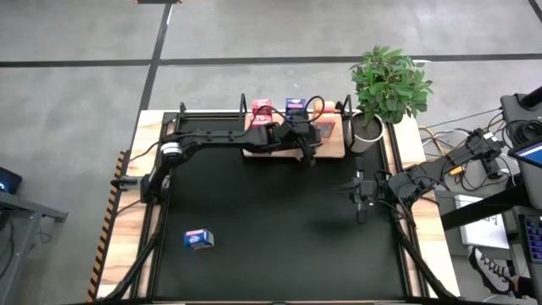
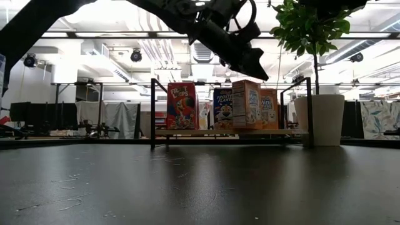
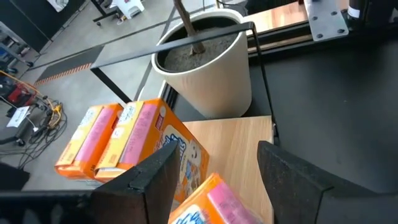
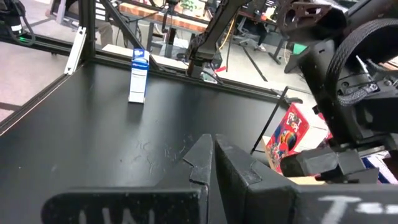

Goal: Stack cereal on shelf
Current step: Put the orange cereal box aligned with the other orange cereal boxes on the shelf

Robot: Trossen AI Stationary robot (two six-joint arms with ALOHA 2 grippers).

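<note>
The left claw [image 1: 309,140] hangs open above an orange cereal box [image 3: 211,202] on the light-wood shelf [image 3: 239,140]; lifting carelessly, its fingers could topple neighbouring boxes.

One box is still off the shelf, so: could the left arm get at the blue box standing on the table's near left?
Probably yes: the blue box stands alone on bare black table, on the left arm's side, and the left gripper, over the shelf, has open jaws.

Left arm stretched far forward, left gripper [image 1: 310,146] jaws parted, right gripper [image 1: 362,203] jaws closed, raised.
</note>
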